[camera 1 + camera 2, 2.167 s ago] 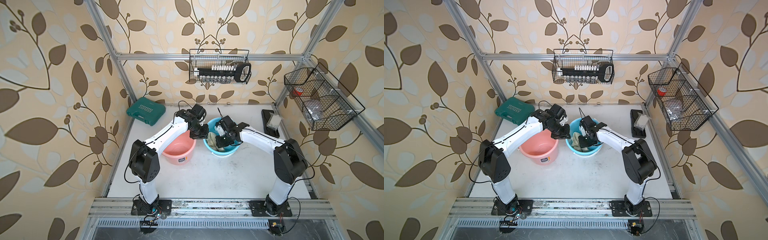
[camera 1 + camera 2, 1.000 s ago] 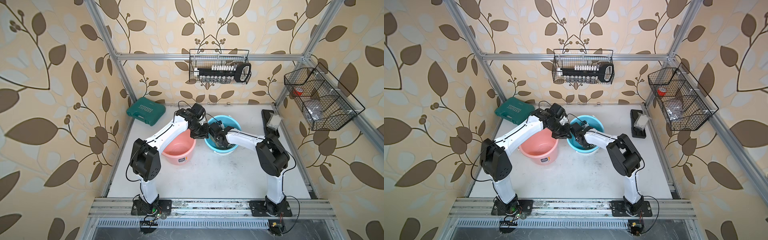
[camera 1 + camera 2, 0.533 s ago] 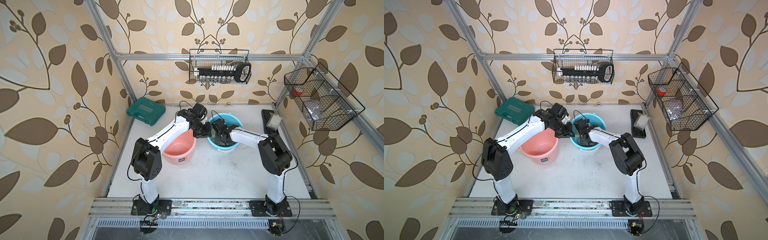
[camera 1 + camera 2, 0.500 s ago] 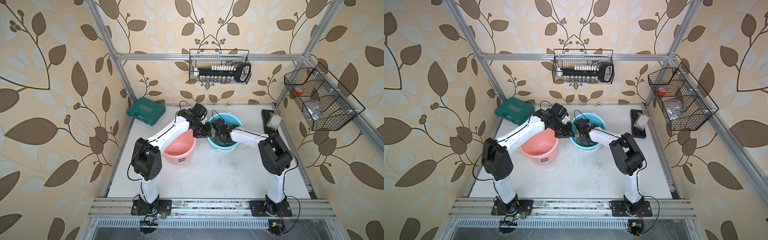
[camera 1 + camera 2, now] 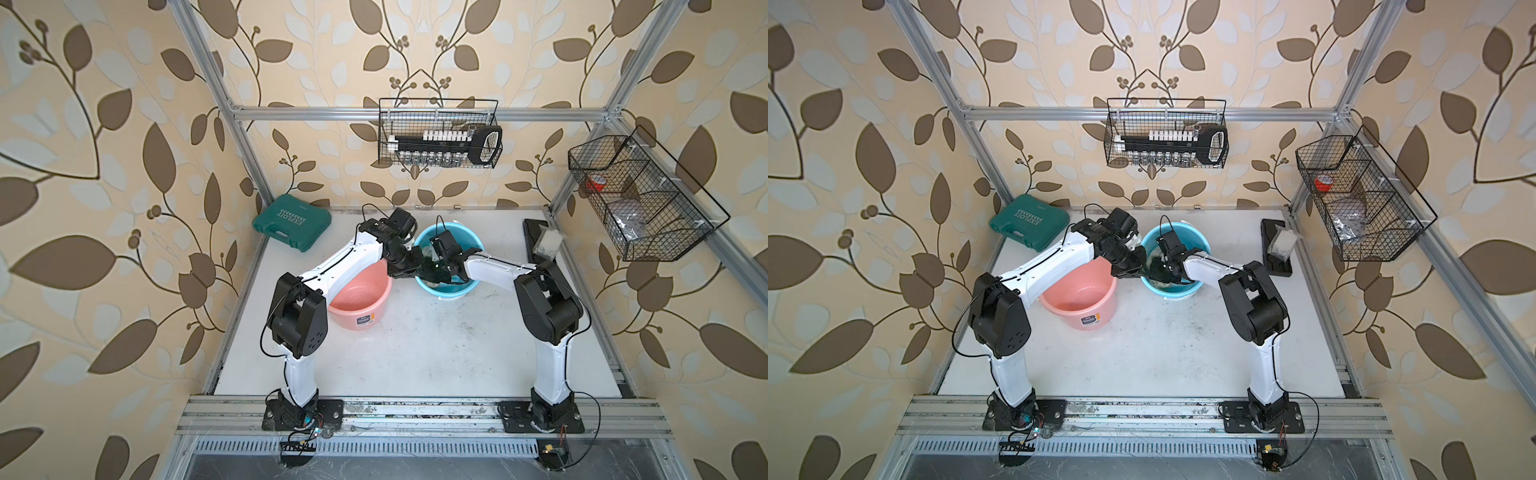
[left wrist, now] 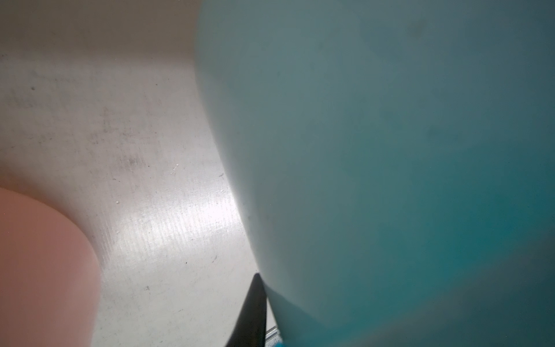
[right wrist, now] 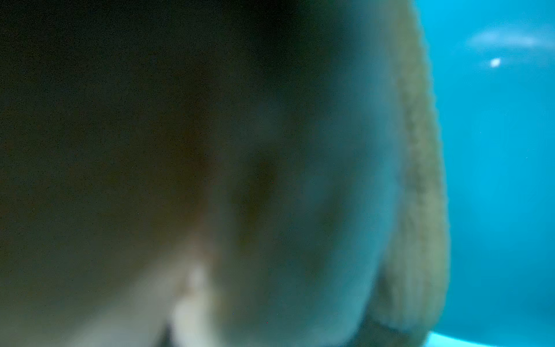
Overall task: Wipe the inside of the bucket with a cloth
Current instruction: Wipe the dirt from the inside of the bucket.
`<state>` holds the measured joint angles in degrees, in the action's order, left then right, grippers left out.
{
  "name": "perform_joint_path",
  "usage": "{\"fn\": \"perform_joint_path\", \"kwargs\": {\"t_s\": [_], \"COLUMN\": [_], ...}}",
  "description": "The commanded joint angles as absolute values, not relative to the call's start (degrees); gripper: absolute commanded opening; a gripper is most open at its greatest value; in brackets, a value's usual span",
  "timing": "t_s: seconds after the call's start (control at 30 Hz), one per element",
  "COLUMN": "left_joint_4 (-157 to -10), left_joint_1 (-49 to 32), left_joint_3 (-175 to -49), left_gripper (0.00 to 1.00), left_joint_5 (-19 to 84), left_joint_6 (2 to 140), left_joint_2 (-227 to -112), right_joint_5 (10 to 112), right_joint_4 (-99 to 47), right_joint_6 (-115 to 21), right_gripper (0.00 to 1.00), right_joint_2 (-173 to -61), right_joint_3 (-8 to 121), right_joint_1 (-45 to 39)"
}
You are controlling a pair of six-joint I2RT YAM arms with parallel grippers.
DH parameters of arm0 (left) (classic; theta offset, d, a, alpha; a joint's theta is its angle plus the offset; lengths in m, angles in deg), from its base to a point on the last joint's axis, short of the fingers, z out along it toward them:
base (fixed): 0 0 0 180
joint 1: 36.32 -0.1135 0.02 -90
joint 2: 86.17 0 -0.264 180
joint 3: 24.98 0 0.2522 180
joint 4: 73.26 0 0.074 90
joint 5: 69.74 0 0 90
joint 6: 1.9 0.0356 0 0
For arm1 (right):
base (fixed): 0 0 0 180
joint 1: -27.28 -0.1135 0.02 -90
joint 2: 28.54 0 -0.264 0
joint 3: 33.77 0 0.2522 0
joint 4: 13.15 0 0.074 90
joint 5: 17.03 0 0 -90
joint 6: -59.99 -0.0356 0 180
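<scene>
The blue bucket stands upright at the back middle of the table. My left gripper is shut on its left rim. In the left wrist view one black finger lies against the bucket's outer wall; the other finger is hidden. My right gripper reaches down inside the bucket, shut on the pale-yellow cloth. The cloth fills most of the right wrist view, blurred, against the blue inner wall.
An empty pink bucket stands close to the left of the blue one, under my left forearm. A green tool case lies at the back left. A black tray sits at the back right. Wire baskets hang on the back and right walls.
My right elbow has folded in toward the bucket, and the right gripper has swept the cloth across its inside. The blue bucket has shifted slightly backward. The left gripper stays on the rim.
</scene>
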<state>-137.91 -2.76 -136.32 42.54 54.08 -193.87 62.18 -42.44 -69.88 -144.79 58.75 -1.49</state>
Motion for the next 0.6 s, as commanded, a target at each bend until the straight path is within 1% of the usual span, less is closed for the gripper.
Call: {"fn": "perform_joint_path", "kwargs": {"t_s": [0.0, 0.17, 0.23, 0.57], "left_joint_4": [-147.4, -147.3, -147.3, -148.5], "left_joint_1": [2.3, 2.3, 2.3, 1.7], "left_joint_3": [-135.2, -135.2, -136.1, -143.0], "left_gripper": [0.00, 0.00, 0.00, 0.00], "left_joint_5": [45.5, 39.9, 38.5, 36.0], "left_joint_6": [61.3, 61.5, 61.3, 60.4], "left_joint_2": [-195.7, -195.3, -195.3, -197.4], "right_joint_5": [50.4, 46.6, 43.4, 39.5], "right_joint_4": [-33.9, -34.5, -35.2, -49.9], "right_joint_6": [-70.9, -69.2, -67.8, -57.4], "right_gripper": [0.00, 0.00, 0.00, 0.00], "right_joint_2": [-143.3, -138.4, -137.1, -131.2], "right_joint_3": [57.1, 53.8, 52.9, 52.7], "right_joint_1": [-2.1, -1.4, -1.1, -1.1]}}
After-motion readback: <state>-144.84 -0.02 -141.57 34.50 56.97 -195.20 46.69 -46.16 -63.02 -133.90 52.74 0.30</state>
